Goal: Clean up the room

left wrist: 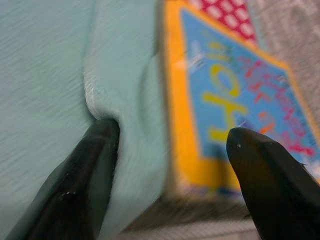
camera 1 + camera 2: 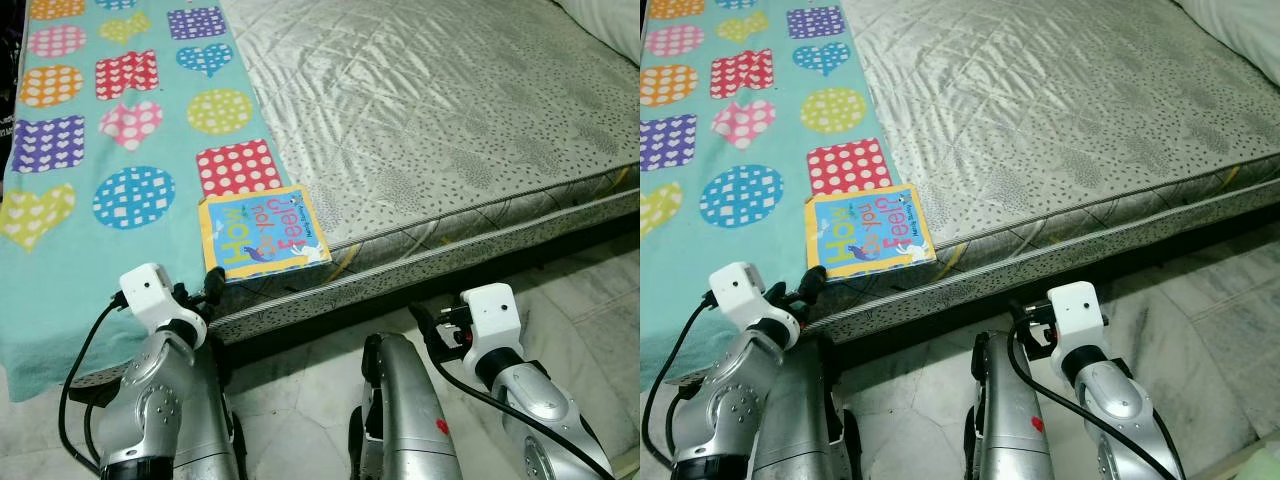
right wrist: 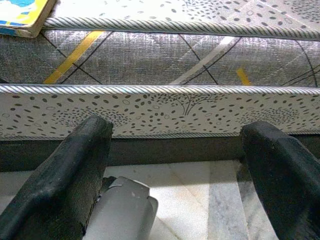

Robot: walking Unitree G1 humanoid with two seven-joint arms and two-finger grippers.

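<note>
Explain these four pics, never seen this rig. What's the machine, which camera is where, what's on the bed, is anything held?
It is a humanoid robot with two silver arms, standing at a bed. The two wide pictures come from a stereo camera on its head, looking down; the two close ones come from cameras on each wrist, looking along that arm's two black fingers.

On the mattress lie a teal blanket with dotted shapes and a book at the near edge, partly on the blanket.

The left tool is open at the book's near edge, one finger against the blanket, the other by the cover. It holds nothing yet. The right tool is open too, low, facing the mattress side above the floor.
</note>
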